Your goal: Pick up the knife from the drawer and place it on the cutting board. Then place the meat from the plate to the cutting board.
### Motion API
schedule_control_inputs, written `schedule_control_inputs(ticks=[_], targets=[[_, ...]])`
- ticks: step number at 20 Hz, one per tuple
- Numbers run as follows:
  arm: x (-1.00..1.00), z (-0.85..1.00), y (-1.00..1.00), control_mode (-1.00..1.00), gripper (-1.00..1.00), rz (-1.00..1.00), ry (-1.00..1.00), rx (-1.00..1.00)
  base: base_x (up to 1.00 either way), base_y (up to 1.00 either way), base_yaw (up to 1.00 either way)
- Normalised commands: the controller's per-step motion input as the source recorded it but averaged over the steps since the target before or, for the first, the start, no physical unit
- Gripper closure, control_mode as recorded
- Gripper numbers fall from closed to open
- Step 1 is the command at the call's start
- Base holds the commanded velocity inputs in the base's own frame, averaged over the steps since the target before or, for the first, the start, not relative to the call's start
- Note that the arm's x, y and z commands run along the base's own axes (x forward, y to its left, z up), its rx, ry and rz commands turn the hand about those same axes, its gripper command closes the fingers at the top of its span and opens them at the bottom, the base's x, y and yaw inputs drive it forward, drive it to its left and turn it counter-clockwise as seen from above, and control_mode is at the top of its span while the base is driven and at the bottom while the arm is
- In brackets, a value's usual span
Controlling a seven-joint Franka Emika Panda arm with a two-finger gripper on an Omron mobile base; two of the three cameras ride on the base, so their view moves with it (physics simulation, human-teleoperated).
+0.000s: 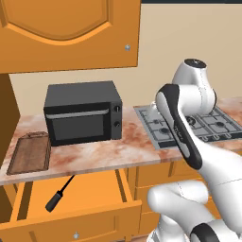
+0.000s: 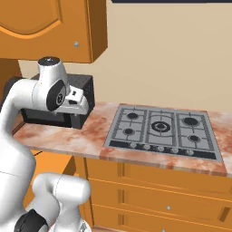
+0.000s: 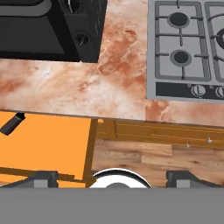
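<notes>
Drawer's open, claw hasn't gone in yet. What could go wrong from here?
1. The knife lies diagonally with its tip tucked under the counter edge, so a straight lift may catch the overhang.
2. The open claw sits off to the knife's side; the drawer wall lies between them.
3. The cutting board sits close beside the microwave, leaving tight placing room.

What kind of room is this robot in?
It looks like a kitchen. There is a black microwave on a marble-patterned counter, a gas stove with burners and knobs, and orange wooden cabinets, with an open drawer holding a knife.
</notes>
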Motion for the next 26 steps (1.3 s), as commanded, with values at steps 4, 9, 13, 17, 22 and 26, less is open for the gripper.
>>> schedule_control_inputs(ticks=[4, 9, 13, 17, 22, 26], targets=[[-0.4, 0.0, 0.17, -1.0, -1.0, 0.0, 0.0, 0.0, 0.0, 0.0, 0.0], [-0.47, 0.0, 0.19, -1.0, -1.0, 0.0, -0.01, 0.0, 0.0, 0.0, 0.0], [-0.44, 0.0, 0.22, -1.0, -1.0, 0.01, -0.01, 0.0, 0.0, 0.0, 0.0], [-0.35, 0.0, 0.29, -1.0, -1.0, 0.02, -0.01, 0.0, 0.0, 0.0, 0.0], [0.0, 0.0, 0.0, 1.0, -1.0, 0.0, 0.0, 0.0, -0.46, -0.2, 0.1], [0.0, 0.0, 0.0, 1.0, -1.0, 0.0, 0.0, 0.0, 0.04, -0.32, 0.32]])
